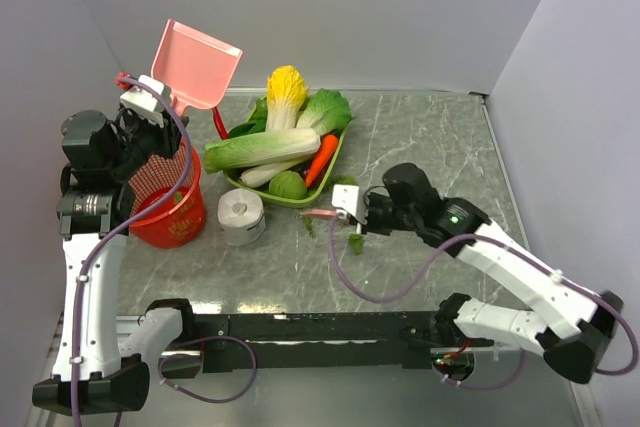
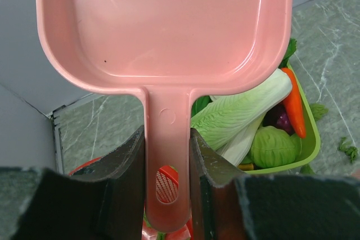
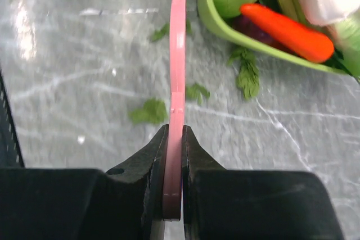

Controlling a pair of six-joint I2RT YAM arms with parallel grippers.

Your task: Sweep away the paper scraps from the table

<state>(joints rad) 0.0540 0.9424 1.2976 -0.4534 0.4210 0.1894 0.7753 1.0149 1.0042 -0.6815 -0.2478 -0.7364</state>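
Evidently unfinished: green scraps (image 3: pixel 151 112) litter the table (image 3: pixel 67 94) while left gripper (image 2: pixel 167 155) pinches the dustpan (image 2: pixel 169 26), right gripper (image 3: pixel 173 139) clamps the sweeper (image 3: pixel 178 54)

Set on a grey-green marbled tabletop (image 1: pixel 440 142), white-veined. Boxed in by plain pale grey walls (image 1: pixel 380 7) at the far, left and right edges. Lit softly, with faint glare on the stone.

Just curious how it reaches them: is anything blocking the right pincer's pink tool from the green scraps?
Nothing visible. The green scraps lie on bare table beside the pink tool; the vegetable tray sits aside.
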